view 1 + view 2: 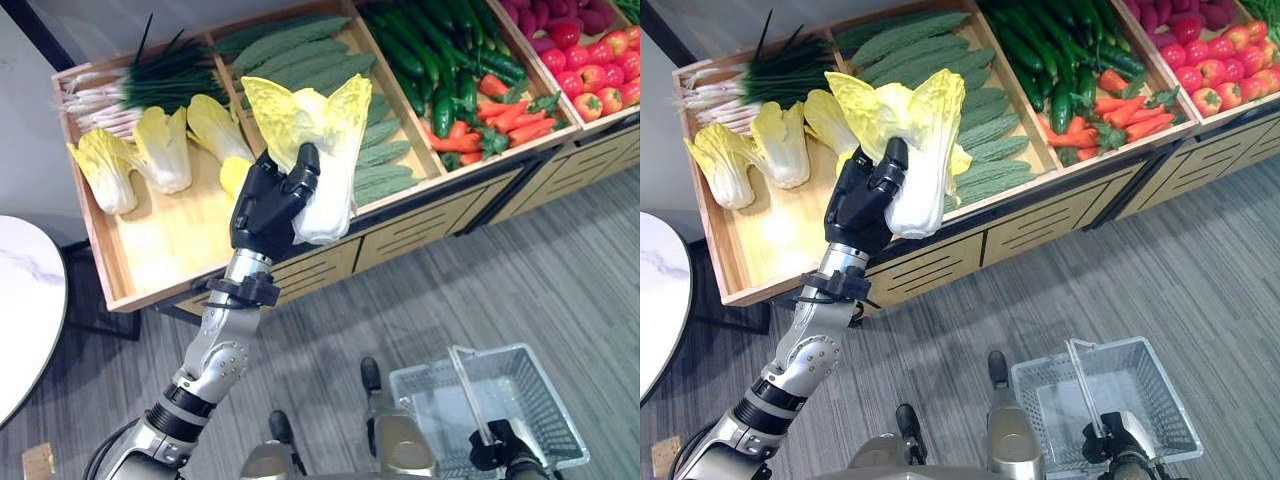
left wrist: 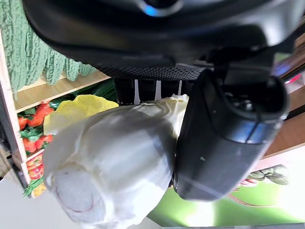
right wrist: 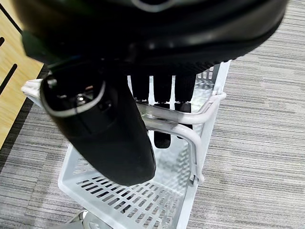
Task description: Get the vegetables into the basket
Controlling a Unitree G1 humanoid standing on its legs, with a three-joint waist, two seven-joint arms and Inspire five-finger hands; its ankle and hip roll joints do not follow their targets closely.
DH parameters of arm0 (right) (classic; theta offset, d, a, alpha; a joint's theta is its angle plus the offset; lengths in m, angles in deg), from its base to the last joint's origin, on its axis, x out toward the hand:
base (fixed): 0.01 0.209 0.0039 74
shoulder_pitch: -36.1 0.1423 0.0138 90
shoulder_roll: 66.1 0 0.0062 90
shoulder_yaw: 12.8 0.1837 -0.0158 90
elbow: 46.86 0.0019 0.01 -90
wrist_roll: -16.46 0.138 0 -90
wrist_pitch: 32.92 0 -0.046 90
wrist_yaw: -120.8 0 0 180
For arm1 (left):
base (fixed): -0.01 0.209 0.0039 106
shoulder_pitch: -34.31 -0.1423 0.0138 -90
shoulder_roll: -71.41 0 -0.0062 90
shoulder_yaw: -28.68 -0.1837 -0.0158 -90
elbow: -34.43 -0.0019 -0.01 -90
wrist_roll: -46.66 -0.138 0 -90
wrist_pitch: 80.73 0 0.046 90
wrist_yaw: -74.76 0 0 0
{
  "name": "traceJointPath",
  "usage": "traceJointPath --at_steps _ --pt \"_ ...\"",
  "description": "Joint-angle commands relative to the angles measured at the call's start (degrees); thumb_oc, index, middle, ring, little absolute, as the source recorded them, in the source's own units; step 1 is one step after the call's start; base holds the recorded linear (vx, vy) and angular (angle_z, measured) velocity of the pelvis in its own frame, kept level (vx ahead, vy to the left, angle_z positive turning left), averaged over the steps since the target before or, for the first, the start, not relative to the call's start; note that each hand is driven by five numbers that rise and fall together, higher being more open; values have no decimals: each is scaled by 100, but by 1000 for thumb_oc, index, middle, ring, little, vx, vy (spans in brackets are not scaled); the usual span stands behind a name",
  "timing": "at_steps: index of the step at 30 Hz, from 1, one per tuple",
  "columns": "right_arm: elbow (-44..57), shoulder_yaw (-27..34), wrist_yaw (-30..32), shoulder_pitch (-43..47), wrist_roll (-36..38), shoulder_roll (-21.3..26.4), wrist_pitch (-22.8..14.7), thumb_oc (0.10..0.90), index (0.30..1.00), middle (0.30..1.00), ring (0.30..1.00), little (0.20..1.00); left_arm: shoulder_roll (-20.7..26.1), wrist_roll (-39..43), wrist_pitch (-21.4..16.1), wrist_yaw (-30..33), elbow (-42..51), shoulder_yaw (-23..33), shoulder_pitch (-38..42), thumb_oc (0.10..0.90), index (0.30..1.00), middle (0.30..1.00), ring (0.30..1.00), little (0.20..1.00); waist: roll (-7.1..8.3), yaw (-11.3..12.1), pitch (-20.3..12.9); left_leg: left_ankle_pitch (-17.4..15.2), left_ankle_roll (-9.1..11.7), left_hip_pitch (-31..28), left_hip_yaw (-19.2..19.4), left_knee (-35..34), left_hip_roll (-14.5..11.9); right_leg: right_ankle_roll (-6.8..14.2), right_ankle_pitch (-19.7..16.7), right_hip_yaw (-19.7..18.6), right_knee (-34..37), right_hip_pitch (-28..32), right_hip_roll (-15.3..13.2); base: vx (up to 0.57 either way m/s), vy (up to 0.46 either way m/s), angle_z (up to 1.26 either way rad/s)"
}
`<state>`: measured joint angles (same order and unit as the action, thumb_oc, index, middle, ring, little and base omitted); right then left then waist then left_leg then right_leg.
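Observation:
My left hand (image 1: 268, 203) is raised in front of the wooden vegetable stand (image 1: 300, 262) and is shut on a napa cabbage (image 1: 318, 140), white at the stalk and yellow-green at the leaves. The cabbage (image 2: 109, 162) hangs clear of the shelf, its cut base toward my wrist camera. Low on the right, my right hand (image 1: 497, 449) is shut on the handle (image 3: 171, 124) of a white plastic basket (image 1: 540, 400), whose bottom (image 3: 138, 200) shows nothing in it. More napa cabbages (image 1: 140, 155) lie in the stand's left bin.
The stand also holds green onions (image 1: 150, 85), bitter gourds (image 1: 340, 70), cucumbers with green peppers and carrots (image 1: 470, 90), and red tomatoes (image 1: 595, 70). A white round table (image 1: 22, 300) stands at the left. Grey carpet (image 1: 420, 310) lies between stand and basket.

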<state>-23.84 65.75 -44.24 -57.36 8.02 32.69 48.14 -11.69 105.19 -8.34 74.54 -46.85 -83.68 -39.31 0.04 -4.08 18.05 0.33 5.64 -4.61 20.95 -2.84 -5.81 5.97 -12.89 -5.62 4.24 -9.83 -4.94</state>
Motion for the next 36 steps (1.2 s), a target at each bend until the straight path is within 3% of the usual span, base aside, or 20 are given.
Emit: traceJointPath --at_steps 1,4,7,10,11,14,15,20,23,25,26,30,36 --pt "124 -75 129 -38 204 126 -141 400 300 300 300 300 184 -68 -345 -519 603 -25 546 400 300 300 300 300 369 -50 -29 -553 33 255 -112 828 -7 520 1048 -70 -867 202 -559 -22 151 -13" --pt "168 -63 120 -49 181 80 -148 400 300 300 300 300 220 -67 -365 -552 565 -55 565 400 300 300 300 300 444 -113 15 -639 -58 217 110 795 98 690 812 -263 -869 30 -602 -25 153 -32" --pt "329 -109 112 -93 99 43 -158 400 300 300 300 300 322 -67 -423 -581 556 -19 590 400 300 300 300 300 531 -226 77 -665 -113 207 418 713 179 903 279 -382 -728 -209 -650 -77 132 -49" --pt "277 -161 107 -27 66 -24 -130 400 300 300 300 300 463 -42 -405 -590 497 25 579 400 300 300 300 300 470 -127 111 -630 -215 246 717 667 80 822 540 233 -1168 -361 -757 -104 121 -65" --pt "240 -155 91 -23 59 -42 -114 400 300 300 300 300 475 -62 -392 -585 469 30 582 400 300 300 300 300 385 -99 94 -748 -221 200 696 620 49 806 796 450 -1386 -265 -800 -44 139 -98" --pt "150 -159 91 -6 50 -62 -104 400 300 300 300 300 508 -95 -365 -590 437 62 563 400 300 300 300 300 326 -38 60 -668 -280 188 848 561 -10 695 1120 694 -2023 -102 -837 -86 92 -51" --pt "128 -136 102 18 92 -69 -118 400 300 300 300 300 549 -91 -350 -595 485 128 508 400 300 300 300 300 289 85 5 -591 -310 218 1073 547 -82 649 1215 1014 -2365 70 -960 -103 22 -42" --pt "208 -170 111 74 118 -61 -133 400 300 300 300 300 627 -172 -324 -594 568 201 480 400 300 300 300 300 418 289 -121 -450 -248 204 1351 467 -115 690 1165 1138 -1985 561 -950 -39 -46 -82" --pt "247 -191 105 53 100 -97 -137 400 300 300 300 300 653 -225 -303 -591 601 299 409 400 300 300 300 300 481 375 -128 -401 -171 178 1585 576 -236 643 1346 1499 -1501 762 -916 -25 -132 -44" --pt "243 -192 104 50 98 -114 -129 400 300 300 300 300 639 -233 -303 -582 592 297 398 400 300 300 300 300 476 373 -131 -373 -130 180 1606 616 -274 612 1453 1506 -1402 799 -841 -6 -146 -26" --pt "264 -141 100 -27 126 -132 -125 400 300 300 300 300 611 -266 -290 -551 566 310 347 400 300 300 300 300 479 317 -125 -236 4 203 1660 705 -418 504 1625 1555 -1061 969 -651 -5 -169 -20" --pt "250 30 106 -240 258 -92 -120 400 300 300 300 300 557 -263 -244 -570 520 313 290 400 300 300 300 300 457 219 -124 -83 161 170 1628 754 -565 422 1656 1547 -663 1218 -487 -2 -171 -26" --pt "174 193 123 -415 386 -32 -119 400 300 300 300 300 449 -205 -214 -572 451 246 265 400 300 300 300 300 349 109 -128 99 307 60 1631 720 -726 304 1755 1502 -600 1369 -325 0 -108 -13"
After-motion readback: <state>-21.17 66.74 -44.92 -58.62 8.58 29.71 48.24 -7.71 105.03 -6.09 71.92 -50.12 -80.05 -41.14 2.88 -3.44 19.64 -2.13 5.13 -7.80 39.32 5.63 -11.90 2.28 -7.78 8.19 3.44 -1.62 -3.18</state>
